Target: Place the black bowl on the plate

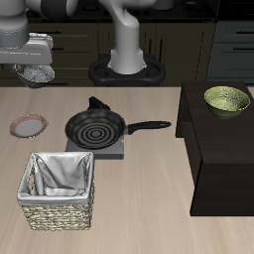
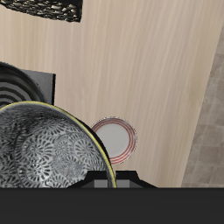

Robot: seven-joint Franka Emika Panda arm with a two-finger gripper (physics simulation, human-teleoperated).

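black bowl (image 1: 37, 74) hangs pinched in the fingers (image 1: 36, 67), high above the plate (image 1: 28, 126).

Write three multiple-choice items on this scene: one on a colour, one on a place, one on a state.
1. The plate has a rim that is:
A. blue
B. pinkish-red
C. green

2. The plate lies:
A. on the table, beside the frying pan
B. on top of the frying pan
C. on the floor

3. The black bowl is:
A. resting on the plate
B. upside down on the table
C. held up by the gripper

Key:
1 B, since both views show a whitish centre ringed in pinkish-red.
2 A, since the plate sits flat on the wood, apart from the pan.
3 C, since the bowl hangs at the gripper above the table's back and the plate is bare.
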